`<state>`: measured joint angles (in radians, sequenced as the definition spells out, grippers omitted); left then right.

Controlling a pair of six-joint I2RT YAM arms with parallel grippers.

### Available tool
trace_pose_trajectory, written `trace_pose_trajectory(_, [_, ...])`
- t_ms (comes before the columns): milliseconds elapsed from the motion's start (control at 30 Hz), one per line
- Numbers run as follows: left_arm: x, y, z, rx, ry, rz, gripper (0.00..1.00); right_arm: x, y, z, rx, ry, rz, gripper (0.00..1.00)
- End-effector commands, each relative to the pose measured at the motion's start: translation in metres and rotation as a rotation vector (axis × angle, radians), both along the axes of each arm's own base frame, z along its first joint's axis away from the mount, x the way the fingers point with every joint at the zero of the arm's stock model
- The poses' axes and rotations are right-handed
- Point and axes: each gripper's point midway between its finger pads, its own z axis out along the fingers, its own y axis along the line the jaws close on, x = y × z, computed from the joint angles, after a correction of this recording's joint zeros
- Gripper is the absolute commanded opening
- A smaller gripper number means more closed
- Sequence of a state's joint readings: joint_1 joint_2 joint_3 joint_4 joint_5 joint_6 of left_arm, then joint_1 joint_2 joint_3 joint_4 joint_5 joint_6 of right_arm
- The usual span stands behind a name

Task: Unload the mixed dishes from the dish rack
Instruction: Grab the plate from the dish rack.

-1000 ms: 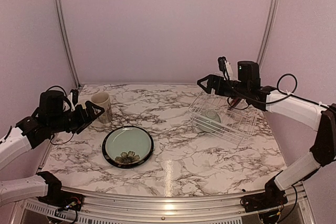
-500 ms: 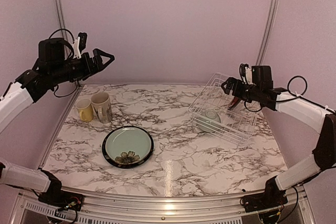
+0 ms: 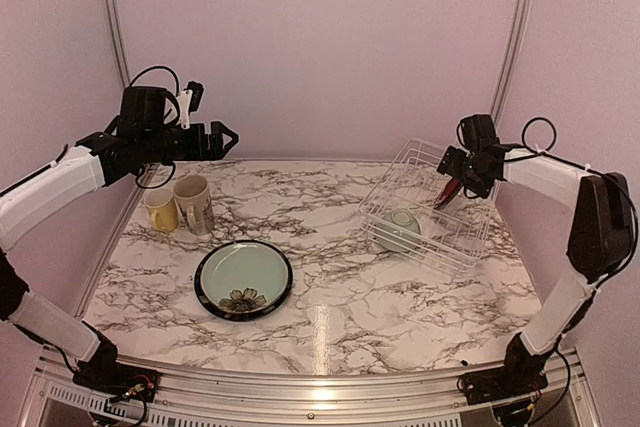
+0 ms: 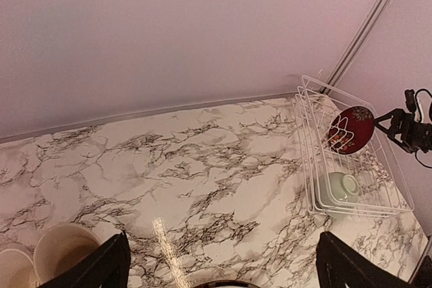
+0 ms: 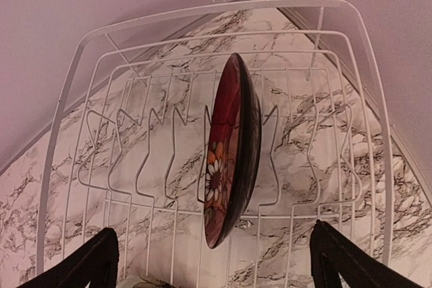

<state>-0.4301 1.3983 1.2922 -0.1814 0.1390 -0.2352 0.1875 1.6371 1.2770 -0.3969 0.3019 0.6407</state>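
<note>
At far left, our left gripper hangs in the air with its jaws spread wide, above the small yellow mug and the taller cream printed mug, which stand side by side on the marble table. The pale-green flower plate lies flat near them. Rightward, the white wire dish rack holds the pale-green bowl and the red plate, which stands on edge. Our right gripper hovers over that plate, jaws apart, gripping nothing.
</note>
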Motion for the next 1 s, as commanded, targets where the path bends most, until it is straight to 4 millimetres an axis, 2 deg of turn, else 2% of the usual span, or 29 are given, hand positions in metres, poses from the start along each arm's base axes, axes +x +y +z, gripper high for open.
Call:
trace_pose_trajectory(0, [-0.005, 0.005, 0.005, 0.028, -0.060, 0.001, 0.98, 0.019, -0.014, 0.003, -0.016, 0.009, -0.086, 0.95])
trace_pose_trajectory(100, [-0.010, 0.007, 0.008, 0.017, -0.075, -0.003, 0.98, 0.030, -0.016, -0.004, -0.013, 0.022, -0.100, 0.95])
trace_pose_trajectory(200, [-0.014, 0.008, 0.012, 0.009, -0.084, -0.004, 0.98, 0.037, -0.019, -0.022, 0.059, 0.058, -0.116, 0.95])
trace_pose_trajectory(333, [-0.014, 0.008, 0.011, 0.015, -0.080, -0.005, 0.98, 0.038, -0.027, -0.042, 0.127, 0.083, -0.148, 0.91])
trace_pose_trajectory(467, [-0.017, 0.009, 0.014, 0.005, -0.085, -0.004, 0.99, 0.043, -0.030, -0.049, 0.112, 0.088, -0.152, 0.85])
trace_pose_trajectory(500, [-0.017, 0.010, 0.014, 0.003, -0.084, 0.001, 0.98, 0.045, -0.031, -0.050, 0.109, 0.090, -0.150, 0.81])
trace_pose_trajectory(567, [-0.018, 0.011, 0.015, -0.002, -0.082, 0.009, 0.99, 0.047, -0.030, -0.052, 0.109, 0.097, -0.147, 0.64])
trace_pose_trajectory(767, [-0.018, 0.009, 0.011, -0.009, -0.069, -0.002, 0.99, 0.048, -0.030, -0.059, 0.118, 0.106, -0.166, 0.55])
trace_pose_trajectory(833, [-0.017, 0.009, 0.008, -0.007, -0.057, 0.004, 0.99, 0.048, -0.032, -0.056, 0.120, 0.101, -0.180, 0.46])
trace_pose_trajectory(867, [-0.016, 0.010, 0.006, -0.007, -0.047, 0.010, 0.99, 0.049, -0.032, -0.053, 0.124, 0.095, -0.181, 0.38])
trace_pose_trajectory(967, [-0.014, 0.011, 0.001, -0.002, -0.020, 0.024, 0.99, 0.053, -0.029, -0.045, 0.133, 0.083, -0.167, 0.28])
